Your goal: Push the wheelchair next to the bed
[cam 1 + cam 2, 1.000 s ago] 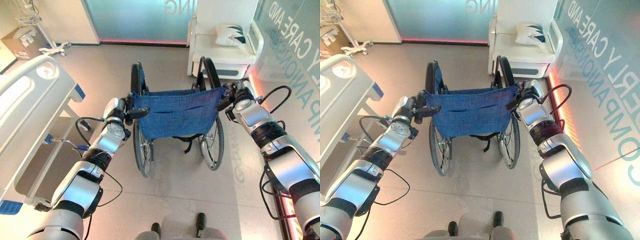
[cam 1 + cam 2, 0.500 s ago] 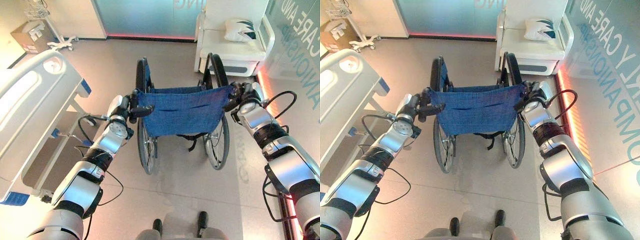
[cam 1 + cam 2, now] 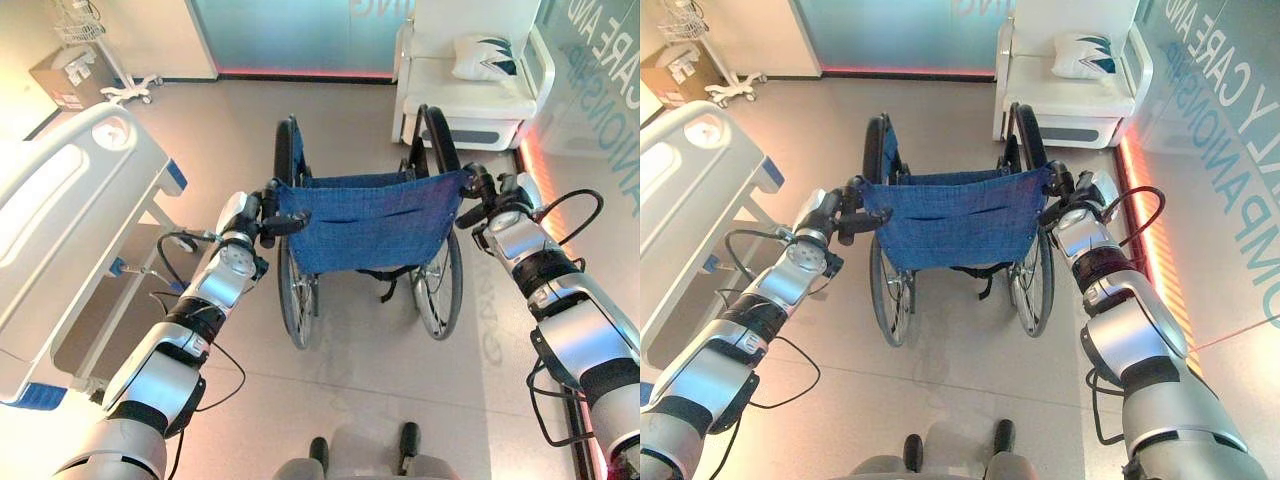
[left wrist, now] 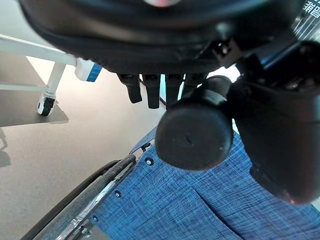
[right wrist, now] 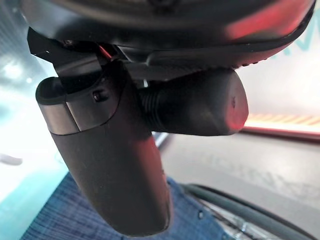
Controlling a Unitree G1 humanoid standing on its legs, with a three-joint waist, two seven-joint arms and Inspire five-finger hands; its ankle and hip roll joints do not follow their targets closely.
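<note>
**Hands open at both push handles**

The bed (image 3: 70, 200) is seen off to the left hand's (image 3: 250, 212) outer side. The wheelchair (image 3: 370, 220) is between both hands: left handle by the open left hand, right handle by the open right hand (image 3: 487, 198).

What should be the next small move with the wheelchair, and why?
Probably grip it, then steer it gently left and forward. Both hands, left and right, are still open at the push handles, and the wheelchair stands apart from the bed, with bare floor between them.
</note>
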